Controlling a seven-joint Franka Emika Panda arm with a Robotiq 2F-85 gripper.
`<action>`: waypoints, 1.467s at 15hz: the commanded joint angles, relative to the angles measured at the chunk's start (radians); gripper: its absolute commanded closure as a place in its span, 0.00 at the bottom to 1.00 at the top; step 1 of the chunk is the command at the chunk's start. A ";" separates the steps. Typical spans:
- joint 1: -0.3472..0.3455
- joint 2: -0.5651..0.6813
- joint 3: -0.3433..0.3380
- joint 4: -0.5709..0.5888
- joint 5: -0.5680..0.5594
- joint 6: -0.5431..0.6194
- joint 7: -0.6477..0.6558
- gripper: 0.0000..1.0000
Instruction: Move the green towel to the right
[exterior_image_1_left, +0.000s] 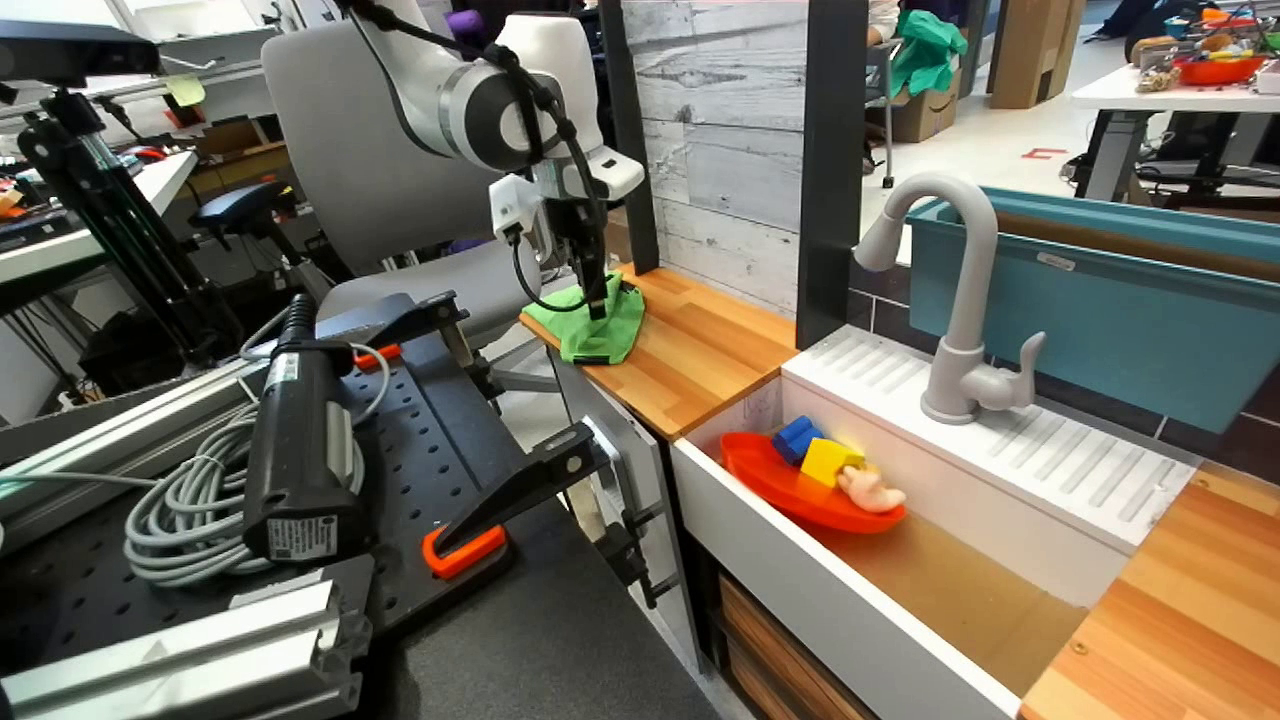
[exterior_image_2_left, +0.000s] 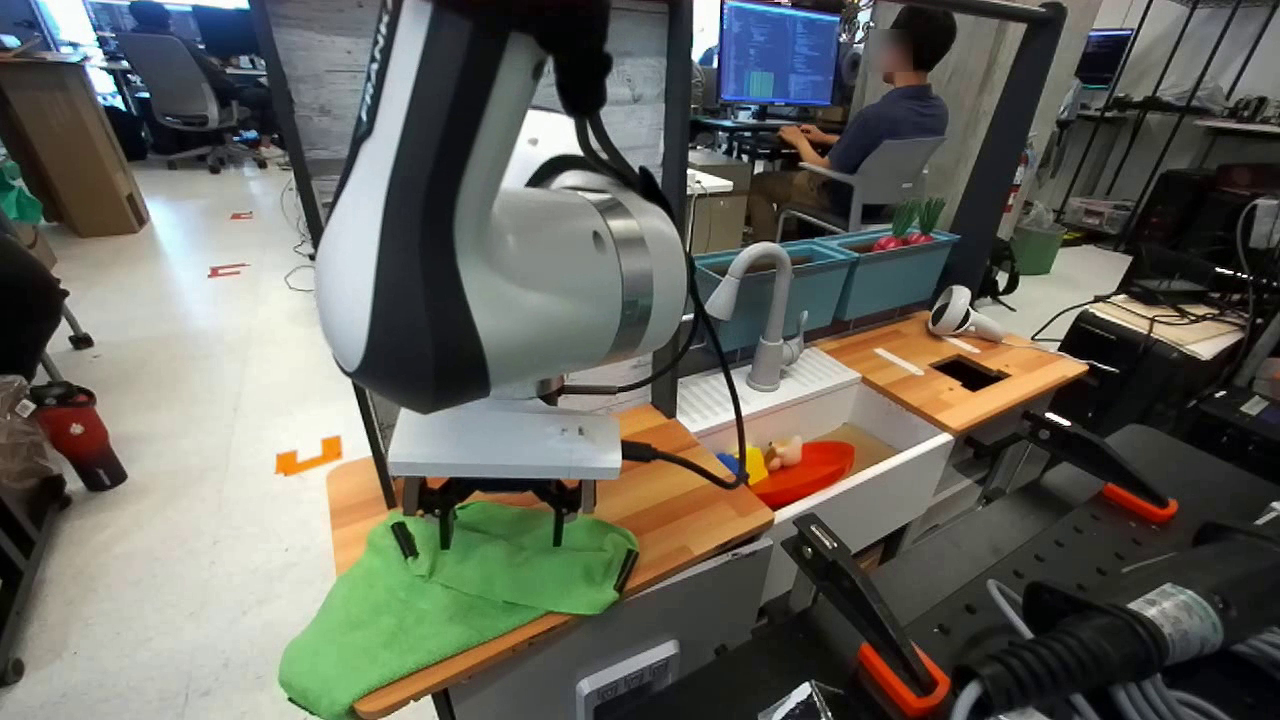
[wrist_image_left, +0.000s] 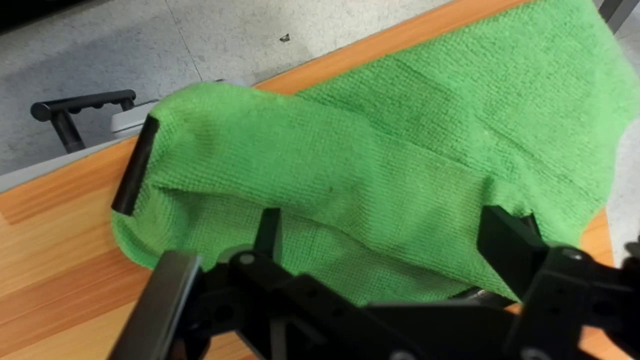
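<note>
Gripper (exterior_image_2_left: 502, 532) with jaws spread apart over green towel (wrist_image_left: 325, 165), contact unclear, one towel end cropped in wrist view

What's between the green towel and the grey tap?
An exterior view shows wooden countertop beside the green towel, then the white ribbed ledge bearing the tap.
</note>
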 joint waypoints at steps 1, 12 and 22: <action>0.036 0.064 -0.039 0.087 0.001 0.001 0.031 0.00; 0.031 0.149 -0.073 0.195 -0.002 -0.026 0.051 0.00; -0.003 0.148 -0.107 0.212 0.000 -0.049 0.080 0.00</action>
